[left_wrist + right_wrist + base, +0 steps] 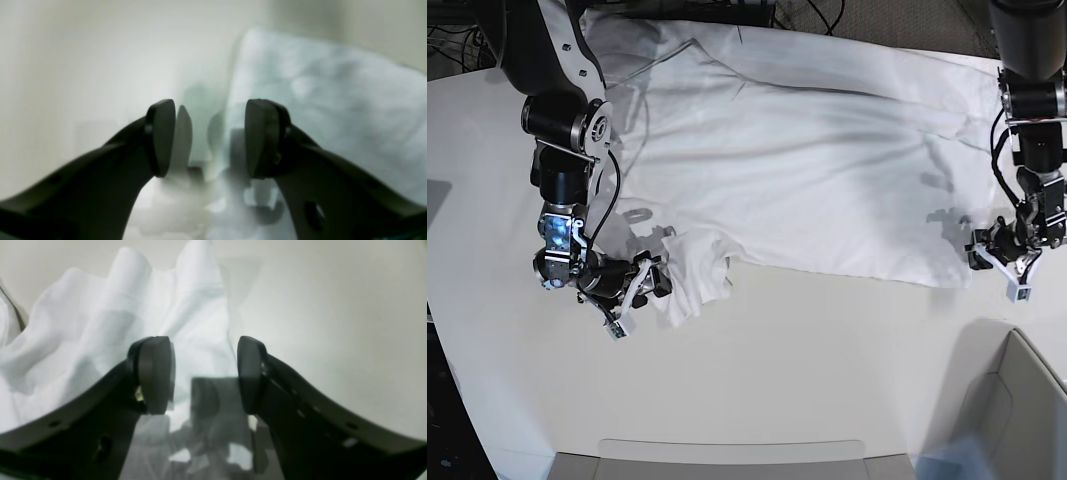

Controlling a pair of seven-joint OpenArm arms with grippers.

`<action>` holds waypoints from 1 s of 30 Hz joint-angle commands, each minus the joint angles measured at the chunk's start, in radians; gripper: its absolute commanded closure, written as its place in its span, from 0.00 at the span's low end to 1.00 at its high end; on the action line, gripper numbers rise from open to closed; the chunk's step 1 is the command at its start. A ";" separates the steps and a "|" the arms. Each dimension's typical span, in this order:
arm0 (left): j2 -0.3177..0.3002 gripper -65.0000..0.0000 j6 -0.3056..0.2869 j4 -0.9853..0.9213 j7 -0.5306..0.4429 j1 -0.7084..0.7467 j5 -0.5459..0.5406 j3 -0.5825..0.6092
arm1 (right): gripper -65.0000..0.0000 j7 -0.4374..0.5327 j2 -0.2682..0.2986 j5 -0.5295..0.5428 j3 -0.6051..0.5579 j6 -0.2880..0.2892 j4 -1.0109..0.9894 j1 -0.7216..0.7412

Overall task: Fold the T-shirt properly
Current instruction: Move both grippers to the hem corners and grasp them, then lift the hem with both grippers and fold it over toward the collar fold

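1. On the white table (757, 380) the T-shirt (827, 170) lies spread across the far half, wrinkled, with one sleeve bunched into a lump at its near edge beside the right gripper (634, 287).
2. That gripper sits low at the bunched sleeve with its jaws apart; in its wrist view cloth rises just beyond the pads (155, 375), and nothing is pinched between them.
3. At the other near corner the left gripper (999, 262) hangs by the hem, also parted and empty (its wrist view is too blurred to say whether a pad touches cloth).
4. My reading: the fold is in an early step, both arms placed at the near edge ready to take hold.
5. Next, each gripper likely needs to close on a single layer of the edge, then both lift and carry it together, evenly, so the cloth does not skew.
6. At the near edge two grey bins (1017, 400) show only partly; nothing is visible in them.
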 commanded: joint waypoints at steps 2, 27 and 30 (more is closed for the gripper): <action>-0.003 0.48 -0.021 -0.031 -0.042 -0.064 0.004 -0.003 | 0.51 -0.125 0.009 -0.092 -0.004 0.012 -0.014 -0.011; 0.120 1.00 -0.001 -0.045 -0.111 -0.061 0.192 -0.015 | 1.00 -0.119 -0.023 -0.084 -0.104 -0.136 -0.016 0.053; 0.140 1.00 0.074 -0.044 -0.139 -0.105 0.192 -0.077 | 1.00 -0.117 -0.032 -0.084 -0.098 -0.181 -0.016 0.100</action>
